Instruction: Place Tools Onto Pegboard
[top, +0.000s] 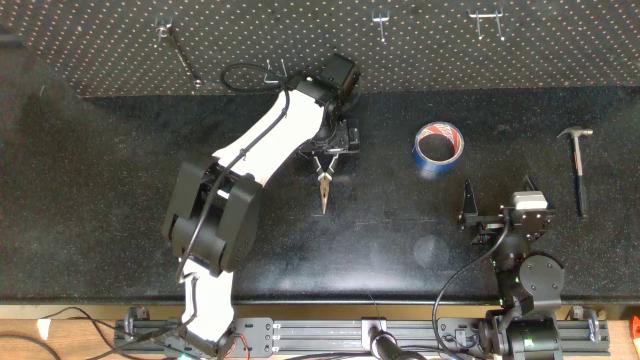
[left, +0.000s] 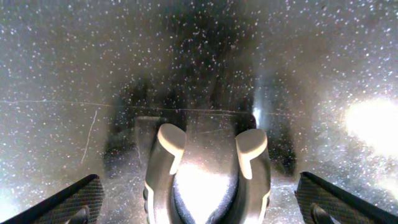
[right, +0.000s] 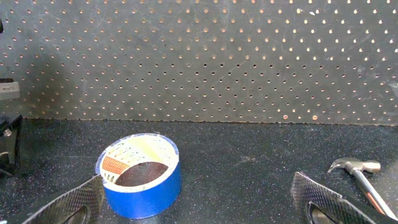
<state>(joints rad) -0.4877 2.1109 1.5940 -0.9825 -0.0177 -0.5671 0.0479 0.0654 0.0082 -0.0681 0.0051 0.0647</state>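
At the worktop's middle: pliers (top: 324, 185) lie flat on the black speckled worktop (top: 120, 150), handles toward the pegboard (top: 100, 40), nose toward the arms' bases.
Left gripper (left: 199, 208): low over the pliers' handles, jaws wide apart with one finger outside each handle; no contact that I can make out.
Right gripper (right: 199, 206): near its own base, jaws apart and holding nothing, facing the blue tape roll (right: 140, 177); the hammer (right: 357, 171) lies off to one side.
Along the pegboard: a wrench (top: 183, 55) hangs at the left end, bare hooks (top: 380, 20) stand farther right, and one more hook sits just behind the left arm's wrist.
Step in hand: grasping the pliers. The gripper brackets the handles, but the closing is not yet done.
Next move calls for: a square squeeze that pinches both handles together, then a straight lift and a carry to a bare hook.
Likely trouble: smooth, rounded handles may twist or slip if caught off-centre.
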